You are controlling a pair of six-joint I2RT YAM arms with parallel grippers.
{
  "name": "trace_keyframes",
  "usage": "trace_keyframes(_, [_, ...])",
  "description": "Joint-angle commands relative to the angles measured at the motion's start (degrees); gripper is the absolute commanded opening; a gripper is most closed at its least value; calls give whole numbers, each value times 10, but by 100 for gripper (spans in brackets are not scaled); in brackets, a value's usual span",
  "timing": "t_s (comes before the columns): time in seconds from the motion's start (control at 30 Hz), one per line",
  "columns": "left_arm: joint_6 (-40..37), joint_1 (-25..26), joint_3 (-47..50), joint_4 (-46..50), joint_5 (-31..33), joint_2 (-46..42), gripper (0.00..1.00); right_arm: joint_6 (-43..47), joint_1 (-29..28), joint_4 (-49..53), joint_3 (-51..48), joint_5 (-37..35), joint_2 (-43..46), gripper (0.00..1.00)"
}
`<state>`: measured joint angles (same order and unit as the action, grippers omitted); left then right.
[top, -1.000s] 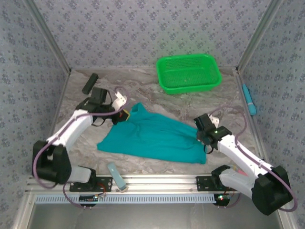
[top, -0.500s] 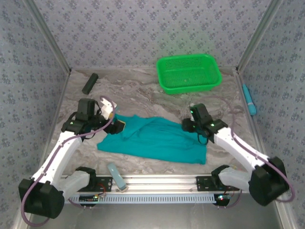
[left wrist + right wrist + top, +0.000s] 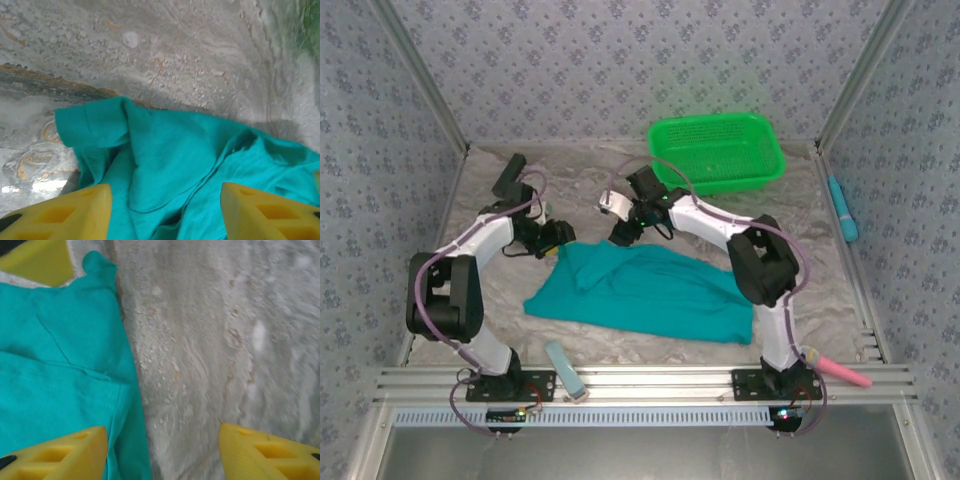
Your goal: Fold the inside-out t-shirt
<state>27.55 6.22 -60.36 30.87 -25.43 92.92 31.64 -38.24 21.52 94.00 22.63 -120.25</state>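
Both arms just dropped the t-shirt (image 3: 640, 290), now rumpled mid-tabletop (image 3: 800, 230), and swung to its far edge, so left end effector (image 3: 555, 240) and right end effector (image 3: 618, 222) are released and empty, probably lining up another fold.

The t-shirt (image 3: 640, 290) is soft, matt teal cloth, creased. The counter (image 3: 580, 175) looks rough, grainy, marbled grey. At one o'clock, the basket (image 3: 717, 152) is glossy green plastic mesh. The left end effector (image 3: 165, 195) has matt yellow plastic tips.
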Motion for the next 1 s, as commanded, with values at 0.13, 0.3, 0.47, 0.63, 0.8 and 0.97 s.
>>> trace_keyframes(0.13, [61,7,-56,15,-23,63,56,57,-13,181,136,109,-111,61])
trace_keyframes(0.3, [57,7,-69,32,21,112,51,58,-10,247,199,158,-159,40])
trace_keyframes(0.47, [50,-2,-91,44,33,156,33,79,-7,242,170,203,-125,0])
trace_keyframes(0.63, [44,-9,-102,60,45,177,20,95,-19,145,52,177,-20,0])
trace_keyframes(0.8, [39,-13,-102,63,58,189,12,131,-49,101,-69,138,67,2])
trace_keyframes(0.97, [33,-17,-105,65,56,195,17,194,-85,109,-199,99,149,11])
